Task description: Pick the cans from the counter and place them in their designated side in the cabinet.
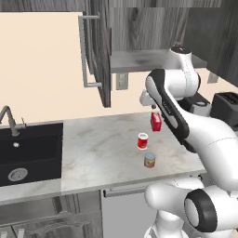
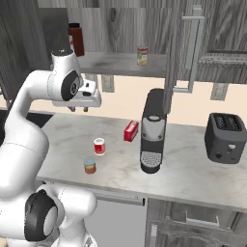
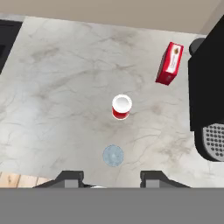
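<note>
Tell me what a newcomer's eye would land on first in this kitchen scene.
First the big white arm reared over the counter, its gripper empty and well above two small cans: the red can and the yellow-label can nearer the front edge. Next comes the open cabinet above, already holding another can and a dark red jar on its shelf. A black coffee machine stands right of a small red box.

Glossy white arm (image 1: 209,139) segments, rounded, with black joint bands.

Red box (image 2: 130,130) beside black coffee machine (image 2: 152,130); toaster (image 2: 225,138) apparently farther right.
</note>
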Robot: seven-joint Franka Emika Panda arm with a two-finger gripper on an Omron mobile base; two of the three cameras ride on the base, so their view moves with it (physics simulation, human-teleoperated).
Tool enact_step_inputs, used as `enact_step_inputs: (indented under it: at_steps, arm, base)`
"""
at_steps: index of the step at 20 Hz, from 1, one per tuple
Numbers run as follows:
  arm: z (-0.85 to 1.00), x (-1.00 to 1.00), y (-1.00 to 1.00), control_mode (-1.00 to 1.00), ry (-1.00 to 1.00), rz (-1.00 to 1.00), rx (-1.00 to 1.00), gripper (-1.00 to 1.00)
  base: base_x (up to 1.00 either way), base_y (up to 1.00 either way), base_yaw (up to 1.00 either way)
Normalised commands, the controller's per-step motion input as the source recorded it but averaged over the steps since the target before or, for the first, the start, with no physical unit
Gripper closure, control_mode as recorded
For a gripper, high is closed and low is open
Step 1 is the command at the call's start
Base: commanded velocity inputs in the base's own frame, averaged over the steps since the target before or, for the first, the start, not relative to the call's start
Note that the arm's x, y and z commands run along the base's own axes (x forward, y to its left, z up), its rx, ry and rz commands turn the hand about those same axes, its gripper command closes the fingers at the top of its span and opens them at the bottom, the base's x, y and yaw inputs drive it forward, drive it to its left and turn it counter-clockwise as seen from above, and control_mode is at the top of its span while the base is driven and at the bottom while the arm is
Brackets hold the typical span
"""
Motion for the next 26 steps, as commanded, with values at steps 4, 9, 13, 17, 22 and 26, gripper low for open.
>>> enact_step_inputs:
  at_steps: [4, 9, 13, 17, 22, 26]
  arm:
    - [0.0, -0.1, 0.01, -1.0, -0.02, 0.0, -0.01, -1.0]
    - [-0.18, -0.15, 0.0, -1.0, 0.0, -0.01, 0.0, -1.0]
    - [-0.27, -0.23, 0.0, -1.0, 0.0, -0.02, 0.0, -1.0]
    - [-0.26, -0.19, 0.0, -1.0, 0.01, -0.01, 0.0, -1.0]
    - [-0.22, -0.07, 0.0, -1.0, 0.01, -0.01, 0.0, -1.0]
    - [-0.22, 0.0, 0.0, -1.0, 0.02, 0.0, 0.0, -1.0]
  base:
    - [0.0, 0.0, 0.0]
    - [0.0, 0.0, 0.0]
    - [0.0, 0.0, 0.0]
    - [0.0, 0.0, 0.0]
    - [0.0, 0.0, 0.0]
    - [0.0, 0.0, 0.0]
